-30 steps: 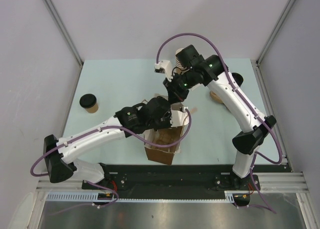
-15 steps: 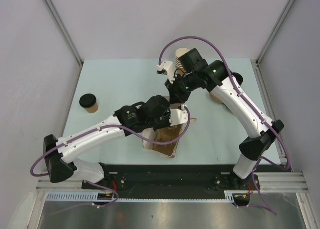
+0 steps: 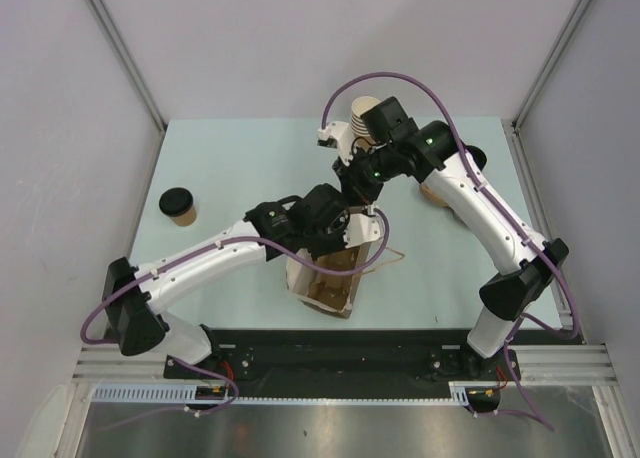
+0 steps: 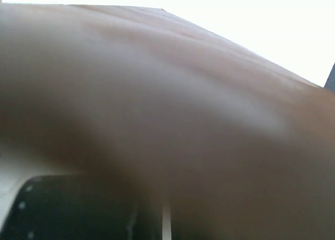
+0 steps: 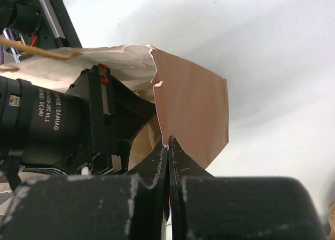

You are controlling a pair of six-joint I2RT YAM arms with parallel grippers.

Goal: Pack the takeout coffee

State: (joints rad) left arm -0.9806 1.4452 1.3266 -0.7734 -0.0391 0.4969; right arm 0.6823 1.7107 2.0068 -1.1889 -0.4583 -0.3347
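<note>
Left hand (image 3: 338,228) is at bag (image 3: 328,281), takeout coffee (image 3: 179,204) well apart.

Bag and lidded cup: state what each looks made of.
The bag looks like thin brown paper with a matte finish. It creases and folds sharply where the right gripper pinches its edge. The cup is tan and dull, so it is probably paper. Its lid is black and smooth, likely plastic, though it is too small here to be sure.
</note>
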